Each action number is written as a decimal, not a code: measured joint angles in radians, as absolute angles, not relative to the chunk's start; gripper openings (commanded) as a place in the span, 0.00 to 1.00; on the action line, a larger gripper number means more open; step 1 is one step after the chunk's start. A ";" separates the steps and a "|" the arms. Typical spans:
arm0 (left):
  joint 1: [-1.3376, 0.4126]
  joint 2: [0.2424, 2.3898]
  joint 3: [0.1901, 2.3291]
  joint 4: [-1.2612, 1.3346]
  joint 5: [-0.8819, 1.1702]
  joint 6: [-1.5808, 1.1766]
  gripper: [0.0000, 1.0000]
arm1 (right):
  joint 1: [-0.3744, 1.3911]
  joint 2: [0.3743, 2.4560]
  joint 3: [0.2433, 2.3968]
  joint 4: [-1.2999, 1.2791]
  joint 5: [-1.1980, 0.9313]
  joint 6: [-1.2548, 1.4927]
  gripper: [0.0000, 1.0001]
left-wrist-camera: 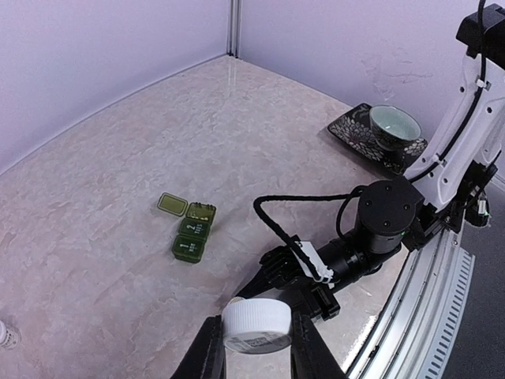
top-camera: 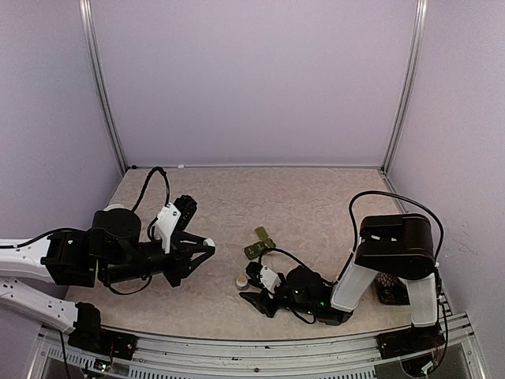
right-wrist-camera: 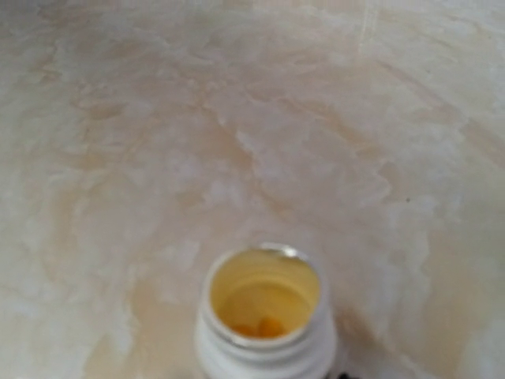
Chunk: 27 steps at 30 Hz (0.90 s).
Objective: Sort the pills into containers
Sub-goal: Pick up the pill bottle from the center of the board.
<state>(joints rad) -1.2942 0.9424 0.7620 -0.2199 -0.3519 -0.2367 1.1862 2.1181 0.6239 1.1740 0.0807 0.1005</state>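
The dark green containers [left-wrist-camera: 189, 235] lie as a three-box strip on the table, the far box's lid [left-wrist-camera: 170, 204] flipped open. The strip shows in the top view too [top-camera: 259, 243]. My left gripper [left-wrist-camera: 256, 341] is shut on a white bottle cap [left-wrist-camera: 254, 320] and hovers left of the strip [top-camera: 207, 246]. An open white bottle [right-wrist-camera: 264, 316] stands upright with orange pills [right-wrist-camera: 267, 325] at its bottom. My right gripper [top-camera: 248, 284] lies low on the table with its fingers either side of the bottle [top-camera: 241, 280]. Its fingers are out of the right wrist view.
A pale green bowl [left-wrist-camera: 394, 122] sits on a dark patterned tray [left-wrist-camera: 347, 130] at the right side, beside the right arm's base. A black cable loops over the right forearm [left-wrist-camera: 272, 209]. A small white object [left-wrist-camera: 5, 335] lies at the left edge.
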 measured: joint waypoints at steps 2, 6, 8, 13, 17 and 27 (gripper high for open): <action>-1.291 0.945 0.762 -0.220 -0.347 -0.239 0.23 | 1.183 2.129 0.627 1.194 0.081 0.102 0.44; -1.288 0.957 0.762 -0.220 -0.341 -0.240 0.23 | 1.169 2.144 0.640 1.211 0.083 0.109 0.39; -1.285 0.964 0.762 -0.221 -0.337 -0.242 0.23 | 1.165 2.145 0.643 1.211 0.083 0.109 0.37; -1.279 0.976 0.780 -0.231 -0.328 -0.247 0.23 | 1.161 2.147 0.643 1.214 0.076 0.110 0.36; -1.271 0.983 0.791 -0.234 -0.320 -0.251 0.23 | 1.161 2.153 0.644 1.226 0.059 0.102 0.33; -1.248 1.024 0.794 -0.255 -0.299 -0.266 0.23 | 1.161 2.160 0.646 1.241 0.030 0.089 0.25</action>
<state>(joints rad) -1.2476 1.0245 0.7940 -0.2550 -0.2985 -0.2661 1.1610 2.1597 0.6464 1.2407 0.0299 0.0895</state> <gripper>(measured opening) 0.249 0.263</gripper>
